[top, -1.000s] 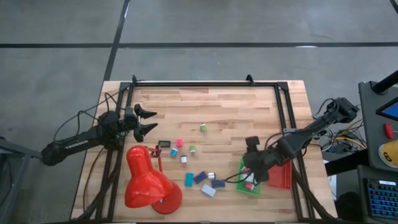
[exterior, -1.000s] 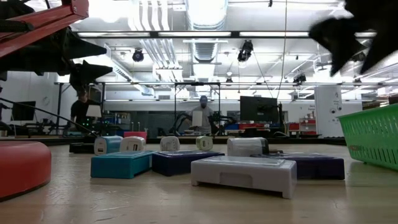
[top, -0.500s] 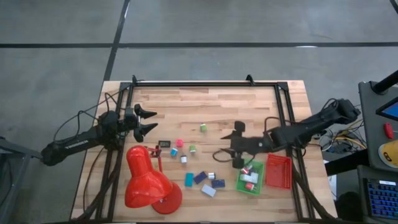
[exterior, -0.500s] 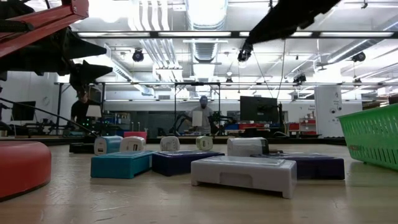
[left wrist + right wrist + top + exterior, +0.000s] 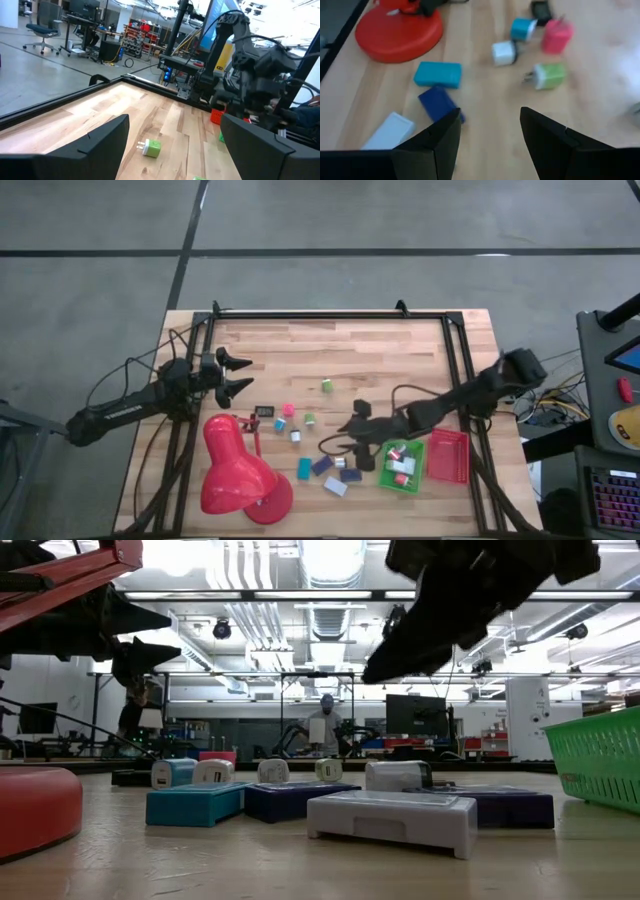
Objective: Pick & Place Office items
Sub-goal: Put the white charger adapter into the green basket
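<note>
left arm: your left arm lies low along the tabletop's [image 5: 360,350] left edge, stretched toward the middle; left gripper [image 5: 243,374] hovers behind the lamp, fingers spread wide, nothing between them.
red lamp: one [image 5: 238,470], front-left, shade tipped over its round base.
small cubes: six counted in the high view. Black one [image 5: 264,411], pink one [image 5: 288,409], teal one [image 5: 280,424], white one [image 5: 296,435], green one [image 5: 309,419] cluster just right of the lamp; another green one [image 5: 326,385] sits apart toward the middle, prongs visible in your left wrist view [image 5: 150,147].
flat blocks: four loose. Teal block [image 5: 304,468], dark blue block [image 5: 322,464], second dark blue block [image 5: 350,475], white block [image 5: 335,486], all front-centre, close together. One more tiny white piece [image 5: 340,462] between the two blue ones.
right arm: your right arm reaches in low from the right edge, stretched nearly flat across the tabletop; right gripper [image 5: 340,440] hangs over bare wood, just behind the blue blocks.
right gripper state: fingers [image 5: 547,142] parted, nothing gripped; wood shows in the gap.
trays: two, front-right, side by side. Green tray [image 5: 402,483] holds a few pieces, pink and white, count unclear. Red tray [image 5: 448,457] just right of it; can't tell its contents.
</note>
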You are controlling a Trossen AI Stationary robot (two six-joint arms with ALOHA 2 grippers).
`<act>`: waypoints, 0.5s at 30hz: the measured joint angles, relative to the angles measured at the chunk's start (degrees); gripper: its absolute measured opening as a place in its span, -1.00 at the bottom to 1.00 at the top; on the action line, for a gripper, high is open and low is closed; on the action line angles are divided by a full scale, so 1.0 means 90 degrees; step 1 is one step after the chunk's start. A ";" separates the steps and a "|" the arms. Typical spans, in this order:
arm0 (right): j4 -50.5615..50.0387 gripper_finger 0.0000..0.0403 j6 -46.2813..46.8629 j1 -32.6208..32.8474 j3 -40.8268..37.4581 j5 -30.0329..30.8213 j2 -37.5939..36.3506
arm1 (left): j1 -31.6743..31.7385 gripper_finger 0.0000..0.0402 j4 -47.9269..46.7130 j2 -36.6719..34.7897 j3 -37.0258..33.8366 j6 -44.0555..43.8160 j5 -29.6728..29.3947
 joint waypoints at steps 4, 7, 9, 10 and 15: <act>0.0058 0.01 0.0195 0.0076 0.0278 -0.0294 0.0587 | 0.0001 0.59 -0.0005 0.0019 -0.0001 0.0001 -0.0001; 0.0065 0.01 0.0198 0.0149 0.0462 -0.0317 0.0959 | 0.0001 0.59 0.0010 0.0036 -0.0001 0.0001 0.0001; 0.0054 0.01 0.0198 0.0221 0.0586 -0.0314 0.1134 | -0.0001 0.59 -0.0016 0.0043 0.0001 -0.0001 0.0000; 0.0063 0.01 0.0197 0.0262 0.0652 -0.0315 0.1196 | -0.0001 0.59 0.0001 0.0045 0.0001 0.0001 -0.0001; 0.0007 0.01 0.0198 0.0459 0.0846 -0.0316 0.1318 | -0.0001 0.59 -0.0004 0.0048 0.0001 -0.0001 0.0000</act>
